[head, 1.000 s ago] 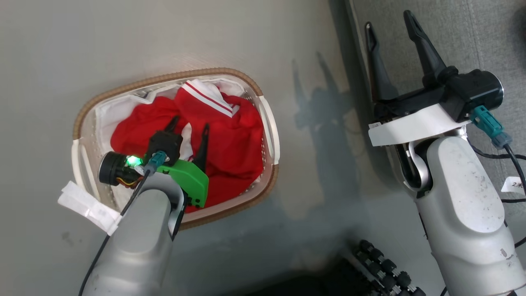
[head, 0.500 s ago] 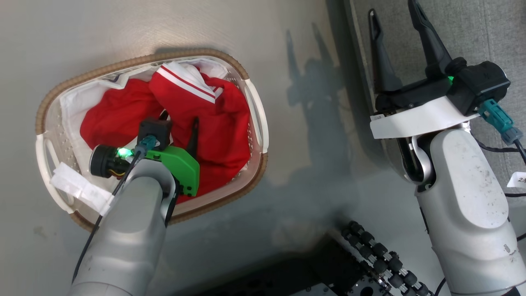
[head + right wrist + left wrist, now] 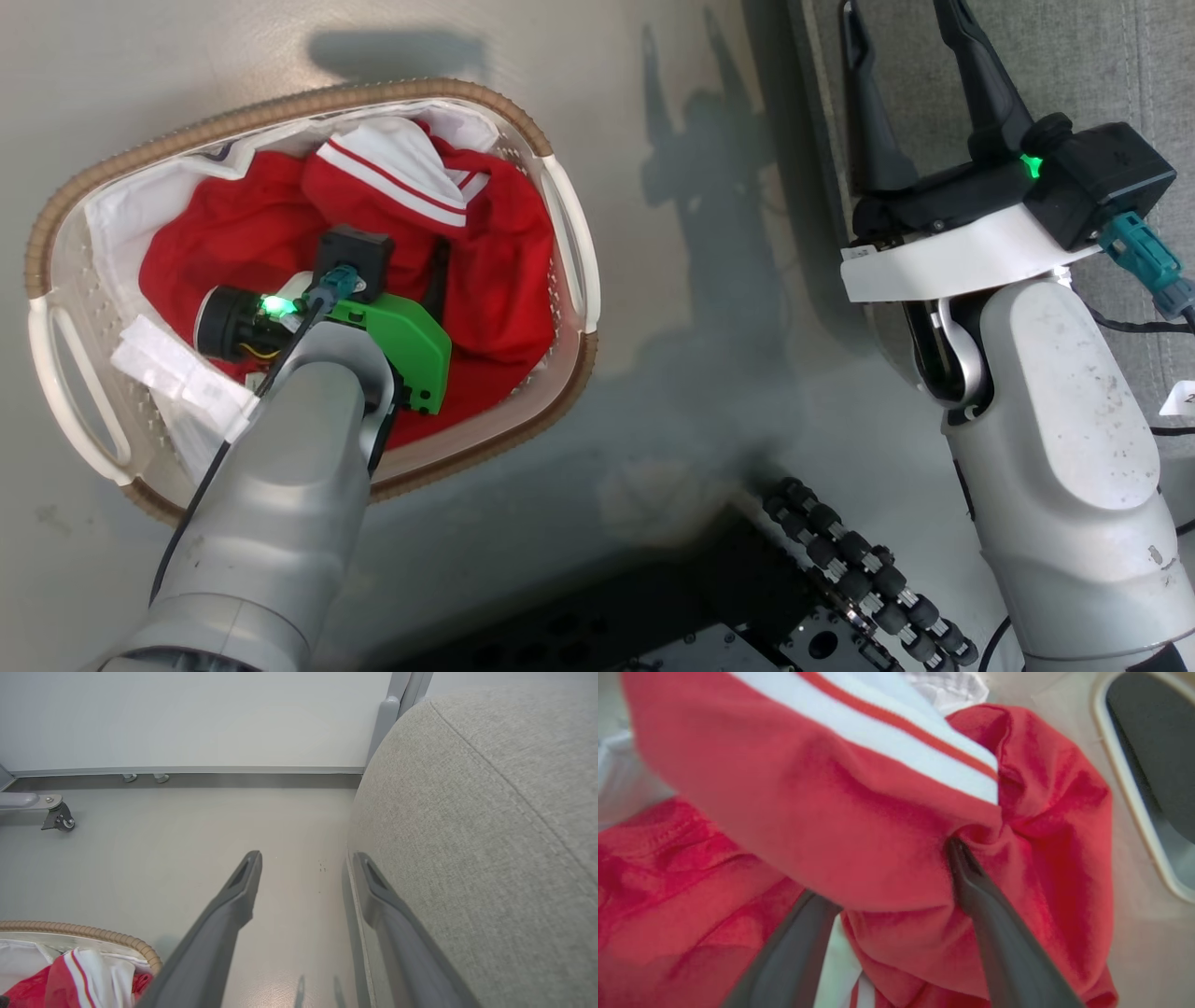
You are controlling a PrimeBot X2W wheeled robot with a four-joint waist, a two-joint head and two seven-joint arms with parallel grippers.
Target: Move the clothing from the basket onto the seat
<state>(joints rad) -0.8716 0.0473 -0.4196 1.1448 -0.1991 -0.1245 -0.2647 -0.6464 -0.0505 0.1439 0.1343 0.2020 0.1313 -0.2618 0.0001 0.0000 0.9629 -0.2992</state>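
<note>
Left gripper (image 3: 885, 872): jaws spread fully wide and pushed down into the clothing (image 3: 495, 271). A fold of the white-striped red garment sits between the fingers, not yet pinched. I judge this to be the set-up for a grasp. All the clothing lies heaped in the basket (image 3: 280, 103), which stands on the floor (image 3: 187, 835) near the seat (image 3: 490, 812). Right gripper (image 3: 306, 858): wide open, holding nothing, hovering at the seat's near edge, likely parked clear to give the left arm room.
</note>
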